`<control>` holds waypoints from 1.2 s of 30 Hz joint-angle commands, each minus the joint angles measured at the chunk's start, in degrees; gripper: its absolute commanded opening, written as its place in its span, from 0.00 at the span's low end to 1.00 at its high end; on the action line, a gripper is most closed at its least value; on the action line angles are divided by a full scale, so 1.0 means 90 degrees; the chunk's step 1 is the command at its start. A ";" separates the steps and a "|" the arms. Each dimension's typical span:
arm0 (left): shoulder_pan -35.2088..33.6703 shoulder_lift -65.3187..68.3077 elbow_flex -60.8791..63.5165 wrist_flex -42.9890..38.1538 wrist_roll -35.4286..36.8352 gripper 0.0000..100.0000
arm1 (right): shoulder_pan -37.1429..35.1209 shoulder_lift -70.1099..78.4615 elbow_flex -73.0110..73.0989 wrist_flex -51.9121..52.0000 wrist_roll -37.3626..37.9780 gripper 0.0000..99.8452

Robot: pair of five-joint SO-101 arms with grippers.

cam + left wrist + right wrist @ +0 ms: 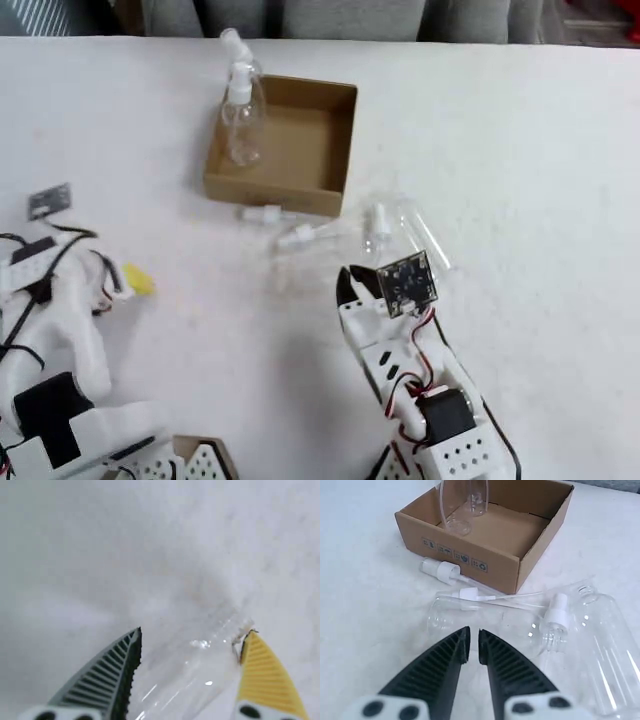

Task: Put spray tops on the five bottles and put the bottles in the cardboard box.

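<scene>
My left arm (60,335) is folded low at the table's near-left corner, wrist close to the surface. The left pincer (195,631) is clenched on a bottle (200,675). A ribbed grey-black finger (107,680) is on one side and a ribbed yellow finger (265,680) on the other. The bottle's far end pokes out past the tips. It's clear plastic with a round body.

Next over is the box (270,192): brown cardboard, square, shallow, open on top. It sits on the white matte table (530,140). Inside, by its left wall, 2 capped bottles (243,125) stand with clear bodies and white sprayers fitted.

In front of the box there are 3 loose spray tops (440,570), white plastic with thin clear dip tubes.
- First top (262,214): lies just beside the box's front wall.
- Second top (298,237): near the first.
- Third top (377,225): further right.

There are also 2 bare bottles, both on their sides. The nearer bottle (480,622) lies straight ahead of my right pincer. The other bottle (607,645) lies beside it, threaded neck open. The third top sits by the nearer bottle's neck; I can't tell whether it touches.

My right arm (425,400) is stretched forward from the near edge, right of centre, and aimed at the box. The right pincer (472,647) is closed to a sliver with nothing between its two black ribbed fingers (440,672). It hovers over the table just short of the nearer bottle.
</scene>
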 commanded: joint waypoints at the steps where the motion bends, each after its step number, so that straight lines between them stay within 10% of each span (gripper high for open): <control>1: -0.0425 -0.0337 -0.0733 0.0029 -0.0049 0.31 | -0.0015 -0.0044 0.0059 0.0024 0.0078 0.02; 14: -0.0347 -0.0357 -0.1963 0.2022 -0.5314 0.31 | -0.0015 -0.0044 0.0059 0.0024 0.0078 0.02; 26: 0.0269 -0.0376 -0.1963 0.2852 -0.4679 0.31 | -0.0015 -0.0044 0.0059 0.0024 0.0078 0.02; 36: 0.0259 -0.0386 -0.0596 0.0967 -0.3751 0.31 | -0.0015 -0.0044 0.0059 0.0024 0.0078 0.02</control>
